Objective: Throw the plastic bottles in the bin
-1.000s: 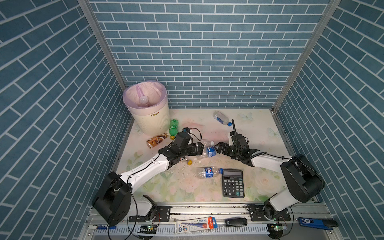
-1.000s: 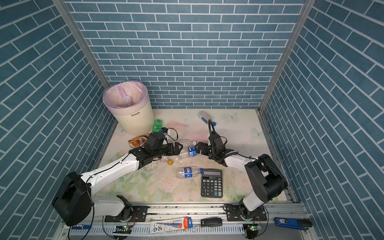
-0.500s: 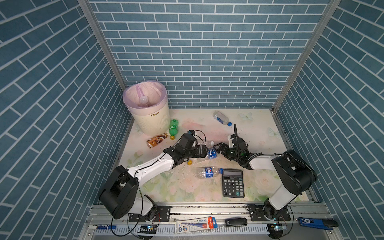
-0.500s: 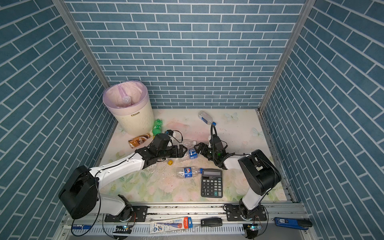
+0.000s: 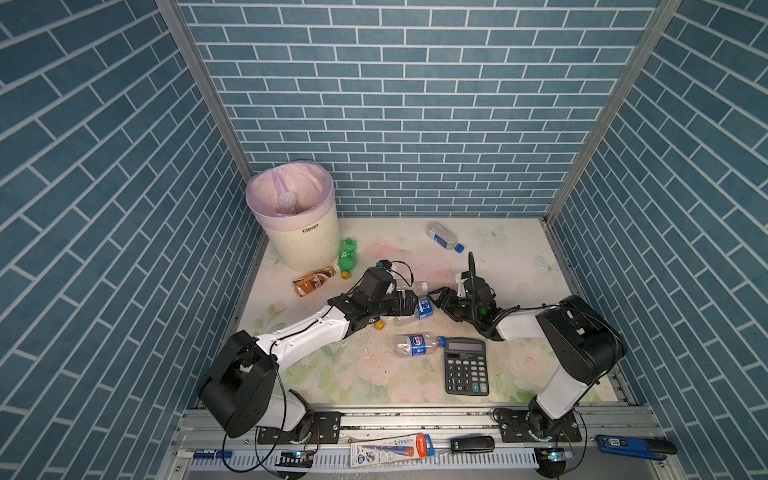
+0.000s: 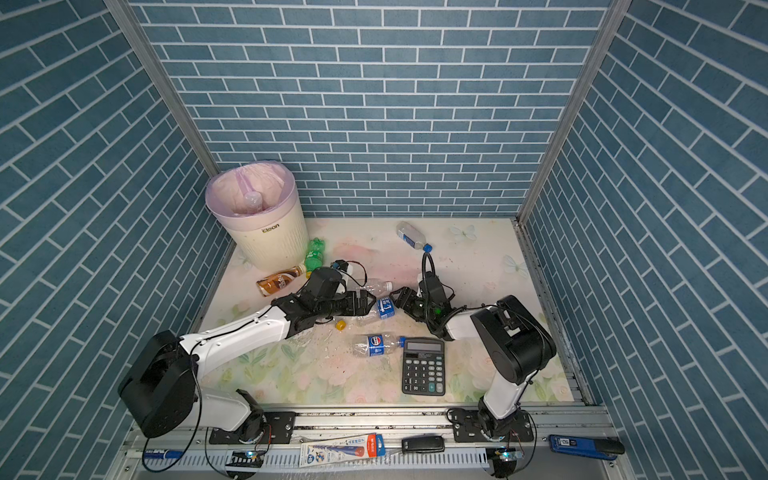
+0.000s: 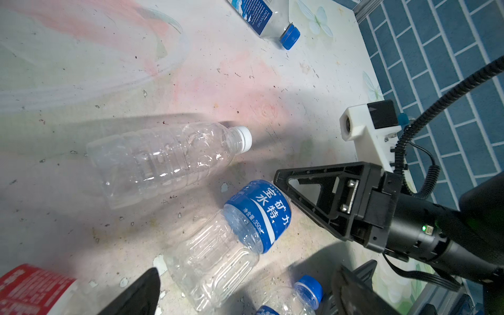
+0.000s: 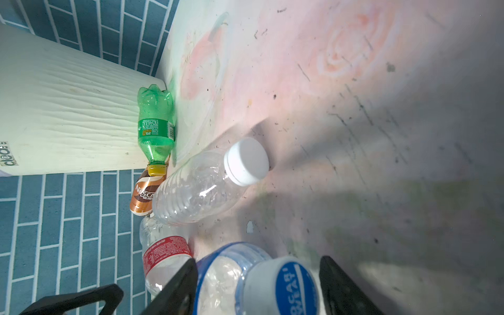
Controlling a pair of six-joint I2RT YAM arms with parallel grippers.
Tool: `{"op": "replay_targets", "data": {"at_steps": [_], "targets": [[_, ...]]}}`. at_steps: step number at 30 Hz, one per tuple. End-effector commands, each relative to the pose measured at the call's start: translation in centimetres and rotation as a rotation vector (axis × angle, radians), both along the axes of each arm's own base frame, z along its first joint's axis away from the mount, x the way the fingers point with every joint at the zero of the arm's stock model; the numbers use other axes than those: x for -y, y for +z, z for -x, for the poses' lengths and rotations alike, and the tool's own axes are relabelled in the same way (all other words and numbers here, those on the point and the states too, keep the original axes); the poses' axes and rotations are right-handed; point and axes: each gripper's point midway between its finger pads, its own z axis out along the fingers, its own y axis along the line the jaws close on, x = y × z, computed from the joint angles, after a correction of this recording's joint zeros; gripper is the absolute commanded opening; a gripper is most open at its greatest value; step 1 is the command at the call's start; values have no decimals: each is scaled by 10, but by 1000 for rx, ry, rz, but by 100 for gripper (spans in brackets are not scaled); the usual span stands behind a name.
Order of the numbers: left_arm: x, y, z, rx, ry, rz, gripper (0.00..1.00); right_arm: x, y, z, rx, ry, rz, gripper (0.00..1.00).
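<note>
The right gripper has moved in; its narrowing jaws, not yet clamped, straddle the blue-label bottle mid-table. The left gripper gapes. A grasp looks imminent; the bin stands far off.

- Black calculator flat on tabletop, right of centre, near front edge; display end toward back wall; grey keys, one blue key at a front corner.
- Tabletop covered in pale floral print, speckled with dark specks.
- Blue brick-pattern walls on three sides.
- Metal rail along front.
- Below rail, in both top views: blue pen at left, carded pen pack in middle, small black device just beside it, blue-and-black tool at right.
</note>
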Motion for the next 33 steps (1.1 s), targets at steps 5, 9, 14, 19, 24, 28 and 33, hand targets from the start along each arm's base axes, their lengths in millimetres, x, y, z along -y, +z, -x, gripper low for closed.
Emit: {"op": "replay_targets", "data": {"at_steps": [5, 9, 14, 19, 24, 28, 33], "targets": [[2, 5, -3, 14, 4, -5, 99, -3, -8, 5, -35, -14, -21, 66], [1, 4, -3, 15, 6, -8, 99, -4, -11, 6, -49, -20, -33, 62], [-1, 4, -2, 16, 9, -12, 99, -7, -11, 6, -53, -25, -44, 58], [-2, 5, -2, 20, 11, -14, 99, -6, -13, 6, -55, -35, -40, 51], [-2, 5, -1, 19, 11, -15, 99, -6, -13, 6, -60, -39, -47, 46], [-2, 5, -1, 21, 11, -13, 99, -6, -15, 5, -68, -55, -57, 39], [-2, 3, -1, 18, 12, -18, 99, -8, -15, 2, -71, -71, -78, 34]]}}
